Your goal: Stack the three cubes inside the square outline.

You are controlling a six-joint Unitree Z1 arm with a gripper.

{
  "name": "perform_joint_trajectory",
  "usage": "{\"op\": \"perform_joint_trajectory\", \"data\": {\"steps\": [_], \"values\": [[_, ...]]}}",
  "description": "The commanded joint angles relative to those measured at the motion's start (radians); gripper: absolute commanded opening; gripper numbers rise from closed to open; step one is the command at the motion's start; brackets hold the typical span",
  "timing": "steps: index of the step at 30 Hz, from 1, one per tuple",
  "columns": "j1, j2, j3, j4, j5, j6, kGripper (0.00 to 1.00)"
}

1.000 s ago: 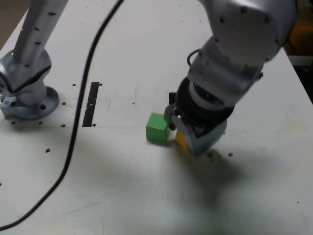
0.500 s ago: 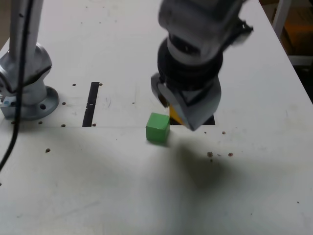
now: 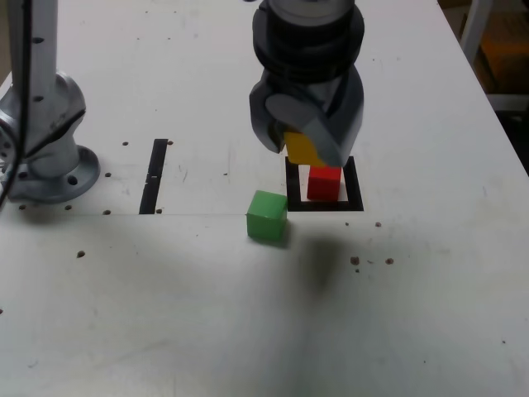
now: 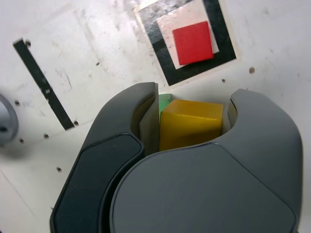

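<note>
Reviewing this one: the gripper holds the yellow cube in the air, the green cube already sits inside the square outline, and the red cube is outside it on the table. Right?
Colours swapped. The exterior view shows the red cube inside the square outline and the green cube outside it on the table. The gripper does hold the yellow cube in the air.

— How is the light?
— Bright and even from above. A soft shadow (image 3: 322,265) lies on the table (image 3: 207,314) below the gripper (image 3: 307,149).
— Sharpness?
— Exterior view slightly soft; wrist view crisp, with no glare.
</note>
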Motion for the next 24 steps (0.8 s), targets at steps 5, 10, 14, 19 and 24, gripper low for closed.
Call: {"op": "perform_joint_trajectory", "data": {"steps": [5,10,14,19,24], "values": [[0.093,0.001,0.032,0.015,0.000,-0.125,0.04],[0.123,0.044,0.041,0.002,0.020,-0.138,0.04],[0.127,0.093,0.018,-0.006,0.017,-0.126,0.04],[0.128,0.178,-0.060,0.009,0.011,-0.099,0.04],[0.142,0.208,-0.095,0.041,0.013,-0.083,0.04]]}}
